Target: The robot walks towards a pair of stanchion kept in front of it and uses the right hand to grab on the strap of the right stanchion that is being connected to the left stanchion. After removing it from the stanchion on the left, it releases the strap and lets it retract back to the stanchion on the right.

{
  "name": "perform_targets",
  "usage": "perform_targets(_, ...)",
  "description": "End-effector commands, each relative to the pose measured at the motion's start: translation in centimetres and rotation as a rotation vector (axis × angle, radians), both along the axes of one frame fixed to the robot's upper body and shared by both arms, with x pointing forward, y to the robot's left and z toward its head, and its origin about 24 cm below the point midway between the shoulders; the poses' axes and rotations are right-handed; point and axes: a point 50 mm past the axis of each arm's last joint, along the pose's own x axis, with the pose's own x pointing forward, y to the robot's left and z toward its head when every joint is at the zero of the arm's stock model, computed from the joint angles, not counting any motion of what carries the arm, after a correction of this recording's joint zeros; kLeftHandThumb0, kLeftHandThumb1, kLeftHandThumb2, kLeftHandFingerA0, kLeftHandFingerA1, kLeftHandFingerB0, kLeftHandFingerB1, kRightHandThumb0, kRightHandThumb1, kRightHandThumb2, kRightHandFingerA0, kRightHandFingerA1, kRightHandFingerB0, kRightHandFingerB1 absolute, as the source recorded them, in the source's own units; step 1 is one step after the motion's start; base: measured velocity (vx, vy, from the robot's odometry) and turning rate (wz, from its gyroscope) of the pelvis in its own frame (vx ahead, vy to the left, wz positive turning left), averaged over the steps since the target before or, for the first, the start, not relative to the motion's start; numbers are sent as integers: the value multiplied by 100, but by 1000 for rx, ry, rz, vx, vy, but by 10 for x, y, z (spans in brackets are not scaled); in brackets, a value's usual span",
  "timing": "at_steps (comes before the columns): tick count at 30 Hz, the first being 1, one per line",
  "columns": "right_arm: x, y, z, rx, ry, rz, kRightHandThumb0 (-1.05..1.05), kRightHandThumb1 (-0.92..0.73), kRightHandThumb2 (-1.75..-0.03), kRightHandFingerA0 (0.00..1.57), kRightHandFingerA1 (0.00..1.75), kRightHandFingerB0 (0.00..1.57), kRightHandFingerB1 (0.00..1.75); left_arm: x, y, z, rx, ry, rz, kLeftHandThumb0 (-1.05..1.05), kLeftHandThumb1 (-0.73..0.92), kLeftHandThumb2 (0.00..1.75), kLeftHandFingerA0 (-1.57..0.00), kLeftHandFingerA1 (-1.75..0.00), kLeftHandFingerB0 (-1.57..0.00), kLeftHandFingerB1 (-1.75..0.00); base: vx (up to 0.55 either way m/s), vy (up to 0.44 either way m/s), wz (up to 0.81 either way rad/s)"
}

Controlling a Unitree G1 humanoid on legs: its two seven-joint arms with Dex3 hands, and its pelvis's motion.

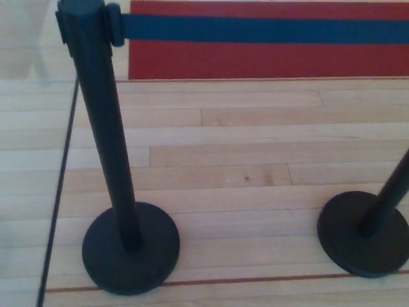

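A: Where do we find the strap (pixel 255 29)?

B: It runs taut and level across the top of our view, clipped into the head of the left stanchion (pixel 105 128) and leaving frame toward the right stanchion (pixel 383 204), of which we see only the base and lower pole.

A: And our hands?

B: Neither shows, so we cannot say whether they are released or clenched, nor place the strap relative to the right hand.

A: What worries us?

B: We judge the reach hasn't begun. The clip sits at the far left for a right hand; a pull at the wrong angle could tip the post. Letting go carelessly might whip the strap back across the wooden floor (pixel 223 160) before the red carpet (pixel 255 61).
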Motion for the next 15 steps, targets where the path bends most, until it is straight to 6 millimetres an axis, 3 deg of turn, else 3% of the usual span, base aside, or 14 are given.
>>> perform_targets(1,3,-10,5,-30,-26,-9,-31,9,-175,120,112,56,134,4,-2,1,-2,-60,17,-12,63,73,-114,-117,-102,-95,126,-92,13)
perform_targets(4,4,-11,6,-31,-28,-8,-36,6,-172,122,111,58,133,1,-3,1,-10,-62,25,-14,64,73,-114,-119,-102,-97,288,-209,25)
perform_targets(7,5,-10,5,-31,-26,-5,-26,6,-175,122,112,58,134,1,-2,1,-10,-59,22,-14,66,72,-111,-122,-101,-98,266,-153,-4)
perform_targets(10,5,-10,5,-32,-27,-5,-26,6,-175,122,112,58,134,1,-2,1,-9,-59,21,-14,66,72,-111,-122,-101,-98,260,23,-12)
perform_targets(11,4,-10,5,-27,-23,-10,-10,2,-175,124,111,63,129,2,-3,1,-6,-64,22,-13,62,77,-110,-124,-101,-99,246,88,-22)
perform_targets(15,3,-11,5,-20,-17,-19,-10,2,-175,124,111,63,129,2,-4,1,-1,-73,23,-13,62,77,-110,-124,-101,-99,258,124,-13)
